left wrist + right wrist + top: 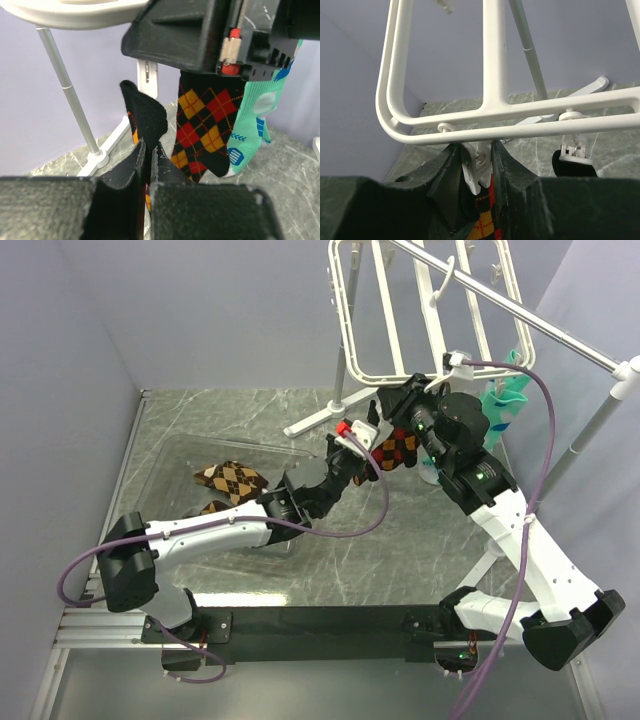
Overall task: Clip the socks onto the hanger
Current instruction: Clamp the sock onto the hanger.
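Note:
The white hanger [400, 310] hangs at the back right from a pole. My right gripper [402, 402] is under its lower rim, shut on a white clip [479, 167]; its fingers pinch the clip from both sides [479, 150]. My left gripper [372, 445] is just below and left of it. It is shut [149, 150] on the black cuff of an argyle sock [145, 117] and holds it up toward the rim. Another argyle sock [205, 125] and a mint-green sock [255, 120] hang beside it. A second clip [575, 150] grips black fabric.
Two more argyle socks [230, 478] lie on the marble table at the left, inside a shallow clear tray [170, 445]. The silver pole stand [520, 315] crosses the hanger, and its white feet [320, 420] rest at the back. Walls close the left and back.

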`<state>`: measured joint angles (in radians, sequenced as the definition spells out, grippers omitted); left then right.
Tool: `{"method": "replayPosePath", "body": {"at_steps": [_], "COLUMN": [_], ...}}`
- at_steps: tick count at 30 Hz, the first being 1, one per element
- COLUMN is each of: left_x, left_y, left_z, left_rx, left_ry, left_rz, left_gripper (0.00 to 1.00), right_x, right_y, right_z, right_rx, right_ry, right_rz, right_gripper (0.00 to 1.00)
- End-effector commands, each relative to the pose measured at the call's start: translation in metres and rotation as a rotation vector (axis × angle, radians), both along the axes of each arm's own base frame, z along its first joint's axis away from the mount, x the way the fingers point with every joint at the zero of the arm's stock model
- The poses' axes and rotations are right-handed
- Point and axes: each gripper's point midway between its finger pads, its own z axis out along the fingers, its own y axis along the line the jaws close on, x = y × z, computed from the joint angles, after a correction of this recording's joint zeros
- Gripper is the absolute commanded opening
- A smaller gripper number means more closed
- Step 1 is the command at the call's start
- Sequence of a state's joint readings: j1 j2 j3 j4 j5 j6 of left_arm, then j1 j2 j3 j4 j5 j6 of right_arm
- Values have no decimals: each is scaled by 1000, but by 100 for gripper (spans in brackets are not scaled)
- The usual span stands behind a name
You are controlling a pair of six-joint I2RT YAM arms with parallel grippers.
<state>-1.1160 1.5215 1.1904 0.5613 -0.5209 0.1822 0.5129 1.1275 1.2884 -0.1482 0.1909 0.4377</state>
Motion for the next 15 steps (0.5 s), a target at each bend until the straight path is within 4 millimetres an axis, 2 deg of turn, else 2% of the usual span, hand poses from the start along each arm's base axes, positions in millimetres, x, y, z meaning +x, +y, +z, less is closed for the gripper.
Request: {"method": "replayPosePath", "body": {"at_steps": [1,6,15], "left_x": [1,9,9], "left_y": [-6,-9,-3], "left_z": [19,7,13], "left_rx": [-9,33,10], "left_ry": [-27,-4,-2], "left_rz": [1,42,65], "left_gripper": [1,1,1], "right_x": [2,2,1], "right_y": [-6,-8,-8], "right_z": [32,35,35], "right_rx": [48,50,53], "right_ry": [-65,-69,-79], "right_rz": [-40,-49,-47], "right_gripper": [0,0,0]}}
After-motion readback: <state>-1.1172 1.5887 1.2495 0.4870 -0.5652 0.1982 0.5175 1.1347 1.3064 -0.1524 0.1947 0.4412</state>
